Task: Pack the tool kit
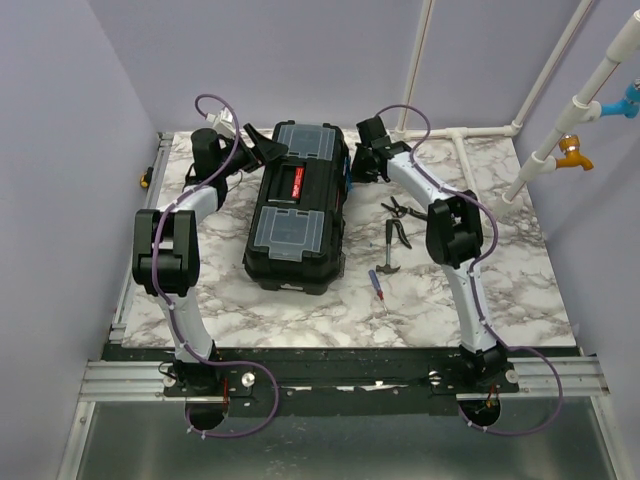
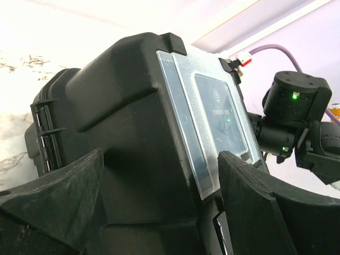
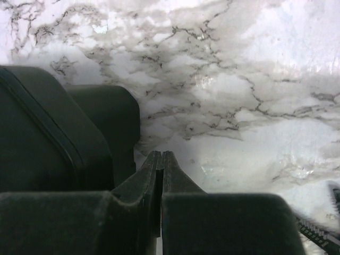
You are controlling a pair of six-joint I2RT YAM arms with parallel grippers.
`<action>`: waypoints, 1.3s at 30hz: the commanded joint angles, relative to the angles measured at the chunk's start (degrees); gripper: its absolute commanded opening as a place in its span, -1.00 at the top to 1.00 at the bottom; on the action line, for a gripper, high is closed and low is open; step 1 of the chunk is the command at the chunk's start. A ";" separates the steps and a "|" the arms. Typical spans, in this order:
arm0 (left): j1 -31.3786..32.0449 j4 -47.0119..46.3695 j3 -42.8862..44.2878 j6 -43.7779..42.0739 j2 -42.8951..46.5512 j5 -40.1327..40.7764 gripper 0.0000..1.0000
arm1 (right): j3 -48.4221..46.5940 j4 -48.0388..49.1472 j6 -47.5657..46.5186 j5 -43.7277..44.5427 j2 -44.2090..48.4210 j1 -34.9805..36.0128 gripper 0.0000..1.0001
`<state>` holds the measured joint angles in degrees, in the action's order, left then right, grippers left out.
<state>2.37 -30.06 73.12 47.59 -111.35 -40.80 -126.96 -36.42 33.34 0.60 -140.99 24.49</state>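
Looking down from above, I see the toolbox [image 1: 297,208] lying shut at the middle of the counter [image 1: 500,260], its long side running roughly 12 to 6 o'clock. The black handle with a red label [image 1: 296,183] sits between the two grey lid compartments [image 1: 288,228]. My left claw [image 1: 262,147] is at the box's 11 o'clock corner with its fingers spread wide. On the wrist camera they stand either side of the box's end, but I cannot tell whether they touch it. My right claw [image 3: 161,155] is pressed together on nothing, low over the marble just beside the box's 1 o'clock corner. Out at 3 to 4 o'clock from the box, the pliers [image 1: 403,211], hammer [image 1: 391,250] and screwdriver [image 1: 377,287] lie loose.
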 commanded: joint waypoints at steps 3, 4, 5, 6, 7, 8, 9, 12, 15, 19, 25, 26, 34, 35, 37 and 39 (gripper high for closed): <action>4.97 26.20 4.08 -6.11 1.03 -4.24 -0.84 | 16.79 15.92 5.94 -12.71 13.07 2.89 0.99; 4.31 28.48 6.24 -6.70 2.01 -3.60 -0.88 | 19.96 16.77 5.23 -13.31 15.00 1.79 0.99; 3.90 30.54 8.11 -7.79 2.94 -2.62 -0.91 | 22.58 17.60 4.55 -13.84 17.19 1.06 0.99; 3.46 33.59 10.29 -8.83 4.02 -1.41 -0.95 | 25.36 18.33 3.56 -14.90 18.83 0.23 0.99; 3.27 36.60 12.06 -10.11 5.12 0.19 -0.97 | 27.69 18.70 2.46 -16.07 20.44 -0.27 0.99; 3.19 38.75 14.10 -11.25 5.96 1.67 -0.97 | 29.17 18.35 1.34 -16.83 21.82 -0.77 0.98; 3.17 41.26 15.56 -12.57 6.94 3.28 -0.97 | 30.80 17.92 0.15 -17.13 22.90 -0.93 0.99; 3.17 46.15 18.47 -15.37 9.83 7.29 -0.97 | 36.12 18.37 -3.09 -20.17 26.21 -0.98 0.99; 3.39 47.31 15.40 -16.46 15.43 10.18 -0.97 | 41.34 20.32 -3.40 -25.25 28.02 -0.96 0.99; 5.64 49.30 9.31 -19.75 24.42 16.09 -0.97 | 47.85 25.15 -2.29 -30.29 29.19 -0.78 0.99; 16.85 52.70 1.71 -24.80 35.60 27.46 -0.97 | 52.35 30.35 -0.52 -35.64 27.00 -0.72 0.99; 19.65 53.00 0.38 -25.81 37.06 28.99 -0.97 | 52.63 31.35 -0.10 -37.51 26.00 -0.72 0.99; 39.17 56.67 -4.74 -37.42 44.00 47.69 -0.97 | 54.47 33.78 0.65 -48.18 20.49 -0.41 0.99; 41.53 57.28 -4.66 -38.86 44.03 49.27 -0.96 | 55.41 34.06 0.53 -48.26 20.61 -0.42 0.99; 45.76 58.22 -4.19 -41.10 43.45 53.28 -0.96 | 57.12 34.12 0.04 -47.95 20.79 -0.41 0.99; 49.86 59.37 -3.17 -43.58 41.88 56.87 -0.96 | 57.91 32.80 -1.15 -48.92 20.93 -0.43 0.99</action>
<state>45.25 26.06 68.36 12.05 -68.99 3.38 -71.00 -3.53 33.50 -43.59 -119.37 23.68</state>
